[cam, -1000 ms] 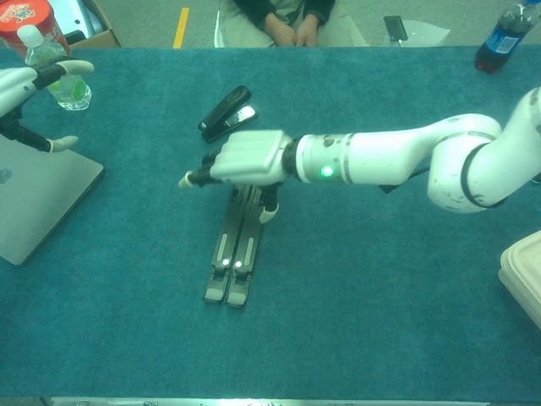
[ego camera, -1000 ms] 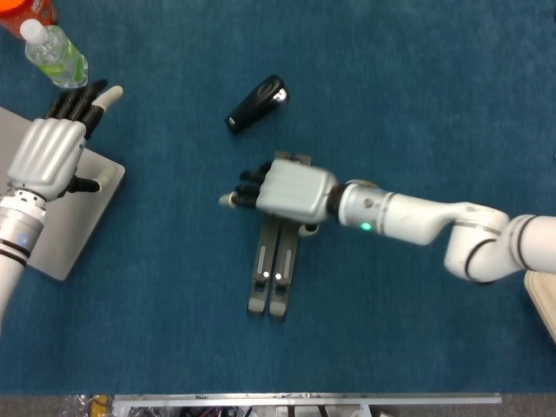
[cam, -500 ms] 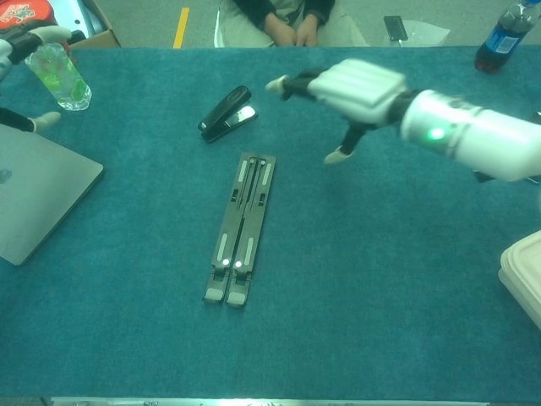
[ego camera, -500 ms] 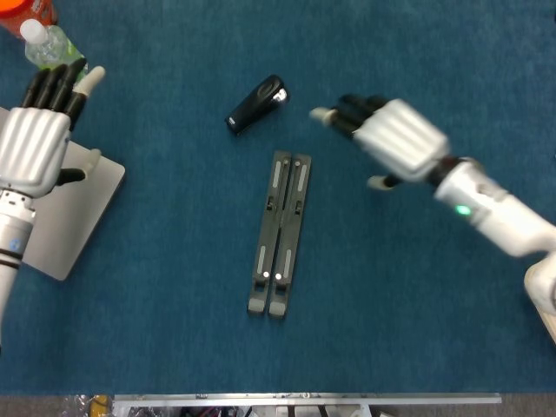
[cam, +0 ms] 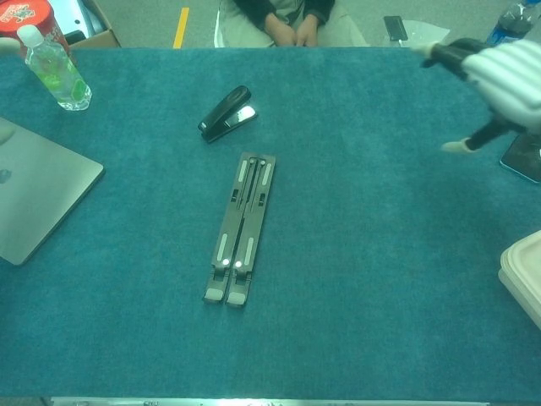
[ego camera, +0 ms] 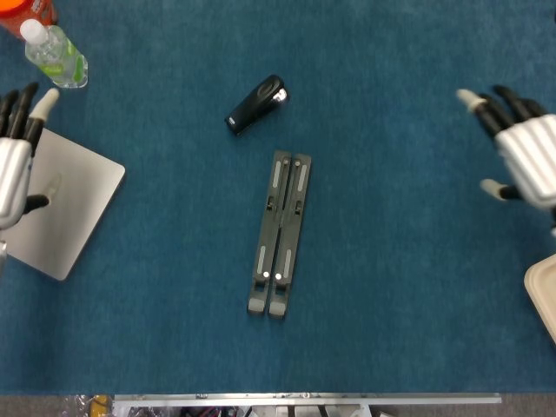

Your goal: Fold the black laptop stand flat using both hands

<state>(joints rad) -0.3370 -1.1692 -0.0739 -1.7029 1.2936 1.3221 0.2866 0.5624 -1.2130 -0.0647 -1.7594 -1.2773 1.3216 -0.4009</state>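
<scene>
Black and folded flat, the laptop stand [ego camera: 279, 235] is lying on the blue table cloth [ego camera: 400, 287], just below the black stapler [ego camera: 256, 104]. Its long axis is running from near the stapler down toward the front table edge, leaning slightly left at the lower end. Well to the right of the stapler, the right hand [ego camera: 521, 148] is hovering with fingers spread, holding nothing; the frame is cutting it off. Far left of the stapler, the left hand [ego camera: 16, 156] is hanging over the grey laptop [ego camera: 74, 204], half cut off, fingers apart and empty.
</scene>
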